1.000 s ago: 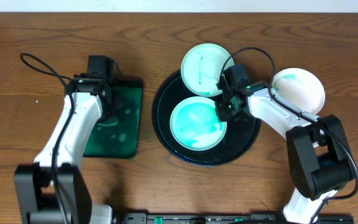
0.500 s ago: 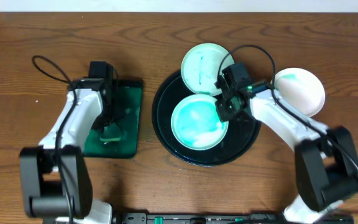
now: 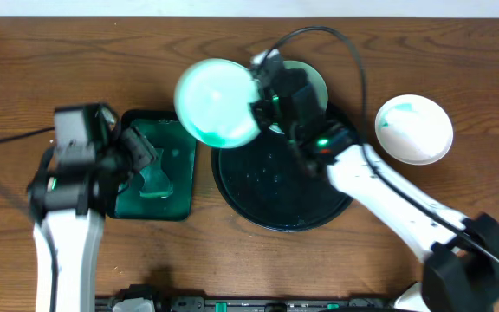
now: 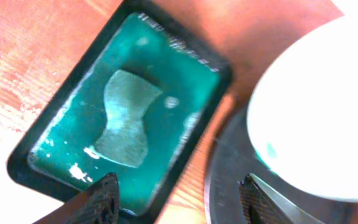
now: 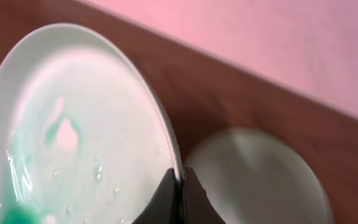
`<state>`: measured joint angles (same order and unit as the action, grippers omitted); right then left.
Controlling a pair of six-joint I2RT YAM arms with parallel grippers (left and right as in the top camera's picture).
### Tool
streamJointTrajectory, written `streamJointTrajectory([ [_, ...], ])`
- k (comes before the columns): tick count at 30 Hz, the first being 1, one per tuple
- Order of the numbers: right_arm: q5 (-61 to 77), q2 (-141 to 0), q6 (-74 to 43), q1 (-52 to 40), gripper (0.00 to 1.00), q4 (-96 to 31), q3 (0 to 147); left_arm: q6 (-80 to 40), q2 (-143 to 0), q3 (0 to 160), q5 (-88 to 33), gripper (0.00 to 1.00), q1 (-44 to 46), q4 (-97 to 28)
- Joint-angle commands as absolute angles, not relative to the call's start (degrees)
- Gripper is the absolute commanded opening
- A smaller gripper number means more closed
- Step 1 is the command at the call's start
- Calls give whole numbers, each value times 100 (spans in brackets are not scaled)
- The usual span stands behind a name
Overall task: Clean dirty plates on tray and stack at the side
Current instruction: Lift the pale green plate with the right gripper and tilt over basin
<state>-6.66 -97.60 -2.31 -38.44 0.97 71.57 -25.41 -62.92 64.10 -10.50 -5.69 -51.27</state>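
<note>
Above the left rim of the glossy round black tray (image 3: 275, 195), my right gripper (image 3: 262, 97) pinched a teal-smeared round white plate (image 3: 217, 102) by its edge; my left gripper (image 4: 179, 196) hung with jaws apart.

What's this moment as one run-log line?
right gripper: shut on raised plate | left gripper: open over green tray | black tray: second plate at back rim | third plate: on table
</note>
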Motion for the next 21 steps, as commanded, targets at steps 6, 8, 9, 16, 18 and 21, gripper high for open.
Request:
streamJointTrajectory([
  [6,-1627,-10971,386,-4751,1,2049,7201,-2508,-4880,6410,-1260,75,-593,-5398],
  [8,-1868,-10980,698,-4908,1,2226,7201,-2508,-4678,6407,-1262,75,-593,-5406],
  [9,-1975,-10960,908,-4991,1,2333,7201,-2508,-4611,6407,-1262,76,-593,-5411],
  [16,-2958,-10707,2449,-5542,1,2818,7201,-2510,-4473,6407,-1262,83,-593,-5419],
  [18,-3133,-10639,2735,-5655,1,2895,7201,-2510,-4488,6407,-1262,84,-593,-5419],
  [21,-3498,-10595,3048,-5789,1,3127,7201,-2510,-4497,6407,-1262,83,-593,-5419],
])
